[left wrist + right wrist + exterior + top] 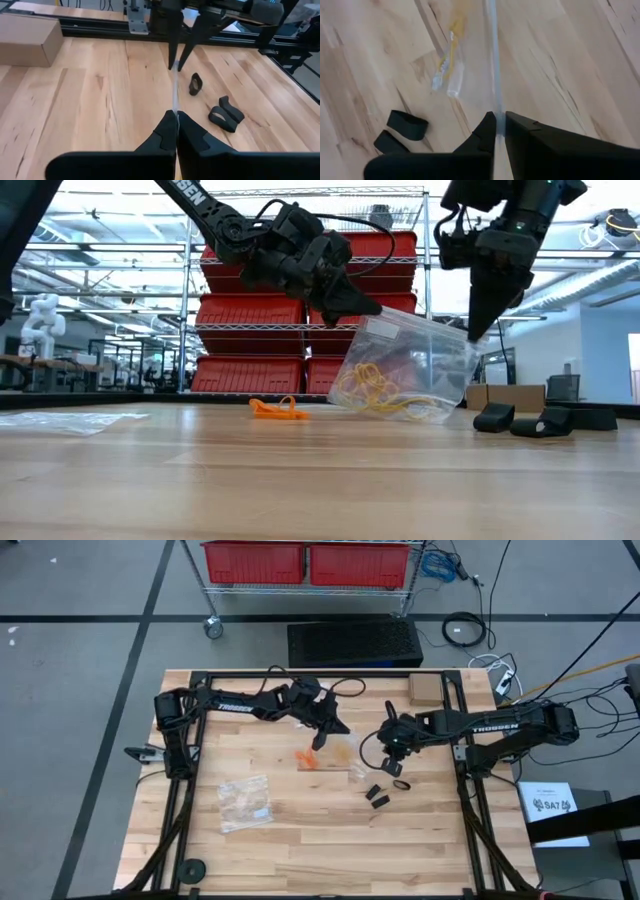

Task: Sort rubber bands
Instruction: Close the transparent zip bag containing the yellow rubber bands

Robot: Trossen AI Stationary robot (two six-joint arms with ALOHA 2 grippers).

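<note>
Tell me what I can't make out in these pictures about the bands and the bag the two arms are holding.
- Clear zip bag, low view: yellow bands tangle together, so no count.
- High view: the bag's outline fades into the wood.
- Orange bands: clumped, number unclear.
- Second flat bag, high view: contents too small to tell.
- Left gripper and right gripper: jaws hide the pinched bag edge.

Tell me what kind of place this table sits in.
Probably a robotics lab or workshop: wire shelving loaded with red storage bins stands behind the wooden table, cables trail across a grey floor, and a small white robot figure stands farther back.
</note>
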